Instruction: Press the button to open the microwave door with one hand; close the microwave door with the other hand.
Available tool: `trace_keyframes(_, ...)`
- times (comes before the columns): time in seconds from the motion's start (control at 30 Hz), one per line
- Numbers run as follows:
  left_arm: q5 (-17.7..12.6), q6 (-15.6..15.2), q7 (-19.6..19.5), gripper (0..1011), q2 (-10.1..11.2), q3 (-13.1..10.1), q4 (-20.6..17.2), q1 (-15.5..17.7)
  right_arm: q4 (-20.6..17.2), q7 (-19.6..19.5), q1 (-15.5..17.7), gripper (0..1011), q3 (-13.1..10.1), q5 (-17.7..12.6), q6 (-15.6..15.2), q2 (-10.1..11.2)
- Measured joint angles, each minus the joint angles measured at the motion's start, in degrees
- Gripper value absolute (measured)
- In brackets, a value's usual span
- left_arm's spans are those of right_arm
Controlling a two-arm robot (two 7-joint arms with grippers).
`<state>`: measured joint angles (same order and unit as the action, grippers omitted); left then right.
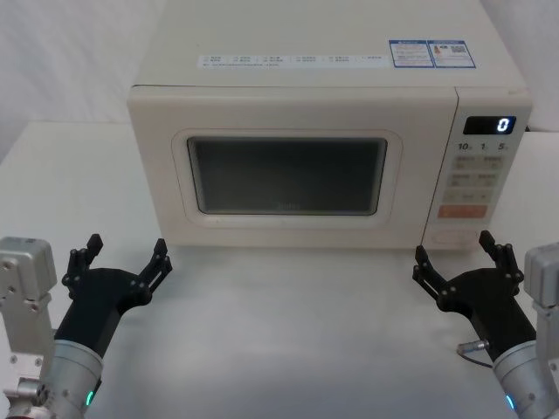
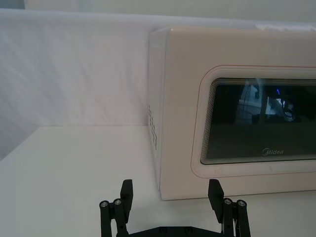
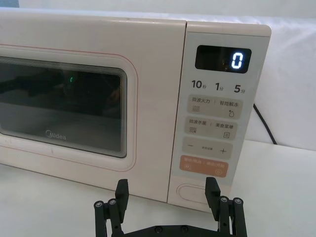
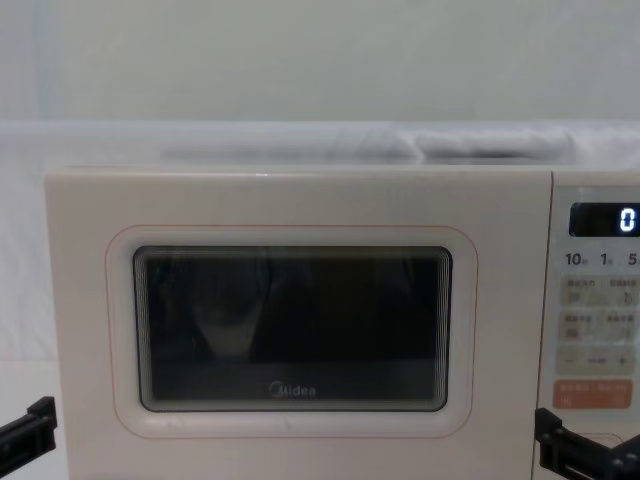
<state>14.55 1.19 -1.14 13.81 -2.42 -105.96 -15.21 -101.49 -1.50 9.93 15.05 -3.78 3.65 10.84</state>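
1. Microwave door (image 1: pixel 288 179): cream-white panel with a dark window, shut flush against the oven body, at 12 o'clock on the white worktop (image 1: pixel 288 332). Nothing has been pressed yet, by the look of it.
2. Button (image 3: pixel 197 191): wide, unmarked cream pill at the foot of the control panel (image 3: pixel 217 113), just below the orange key (image 3: pixel 204 166). The display reads 0.
3. Right gripper (image 1: pixel 461 262): fingers spread wide, holding nothing, at 4 o'clock before the panel and apart from it. Probably staged here because the button lies straight ahead.
4. Left gripper (image 1: pixel 122 257): fingers likewise spread and empty, at 8 o'clock off the door's left corner, likely waiting to push the door shut once it swings out.
5. View notes: the right wrist view gives the button outline and key labels, which the head view renders faintly. The left wrist view shows the side vents (image 2: pixel 153 126) and the "Midea" logo (image 2: pixel 275 152). The chest view shows the door squarely from the front.
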Motion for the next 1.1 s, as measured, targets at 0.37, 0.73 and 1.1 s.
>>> trace_keyframes(0.37,0.0,0.0,0.0,1001,0.0,0.0,0.0,0.0,0.0,0.0,0.0,1002,0.0,0.0,0.0,0.0)
trace_keyframes(0.73,0.0,0.0,0.0,1001,0.0,0.0,0.0,0.0,0.0,0.0,0.0,1002,0.0,0.0,0.0,0.0)
trace_keyframes(1.1,0.0,0.0,0.0,1001,0.0,0.0,0.0,0.0,0.0,0.0,0.0,1002,0.0,0.0,0.0,0.0)
